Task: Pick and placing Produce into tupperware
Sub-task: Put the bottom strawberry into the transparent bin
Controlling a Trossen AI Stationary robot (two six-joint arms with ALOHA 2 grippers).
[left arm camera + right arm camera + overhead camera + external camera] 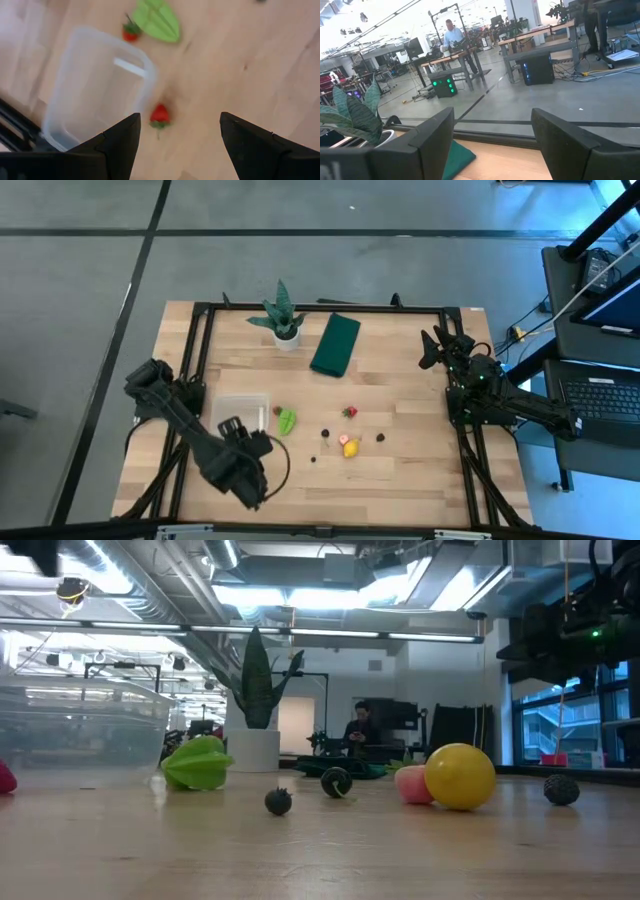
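Note:
The clear tupperware [240, 410] [95, 85] rests flat on the table's left half. My left gripper [180, 135] [248, 440] hovers open above its near right corner, pointing steeply down, with a red strawberry [160, 115] on the table between its fingers. Another strawberry [131, 32] lies beside the light green leafy piece [287, 421] [159, 20]. Further right lie a red berry [349, 412], the yellow piece [350, 447] [460, 776] and small dark berries [380, 437] [325, 433]. My right gripper [437, 348] [492, 140] waits open at the table's right edge.
A potted plant [283, 320] and a folded dark green cloth [335, 344] stand at the table's far side. A black frame [200, 360] runs along the table's edges. Bare wood lies along the near edge, right of my left arm.

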